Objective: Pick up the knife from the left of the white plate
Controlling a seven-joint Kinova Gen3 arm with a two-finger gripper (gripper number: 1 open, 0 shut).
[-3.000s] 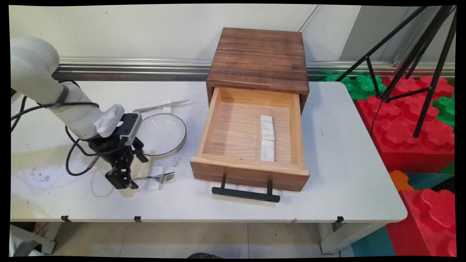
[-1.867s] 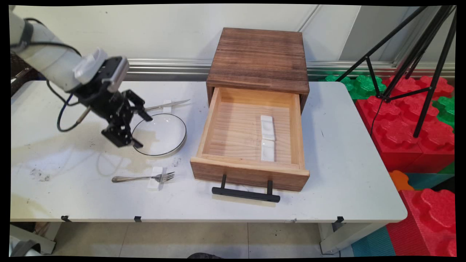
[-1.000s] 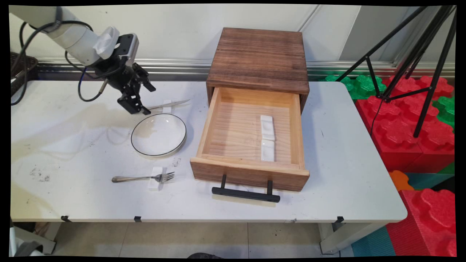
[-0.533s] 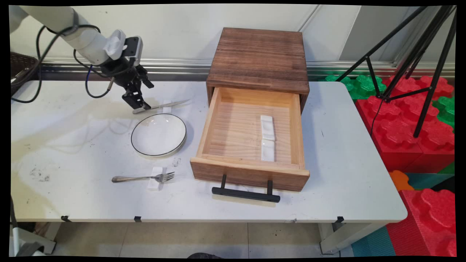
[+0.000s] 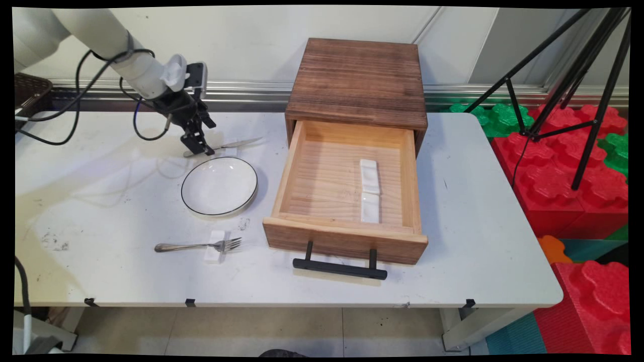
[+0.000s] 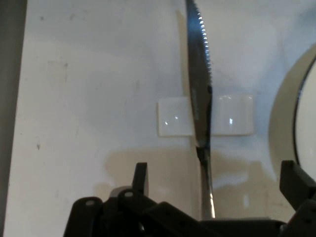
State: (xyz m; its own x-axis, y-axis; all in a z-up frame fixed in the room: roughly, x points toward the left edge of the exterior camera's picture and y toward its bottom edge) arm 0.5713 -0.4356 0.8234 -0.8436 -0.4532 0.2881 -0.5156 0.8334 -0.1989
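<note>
Moved: black two-finger gripper [image 6: 212,187] now over serrated steel knife's [image 6: 200,94] handle
Fingers: spread wide, holding nothing
Writing: none legible

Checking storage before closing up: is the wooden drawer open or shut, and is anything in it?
Open. The drawer is pulled out of its wooden cabinet, handle toward the camera, and two white rests lie end to end inside.

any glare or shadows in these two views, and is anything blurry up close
Main view: soft shadows of the arm and its cables fall across the table left of the plate. Hand view: the knife blade is sharp enough to show its serrations; small glints sit on the white rest under it, a shadow darkens the table just ahead of the hand, whose linkage is near-black and featureless.
</note>
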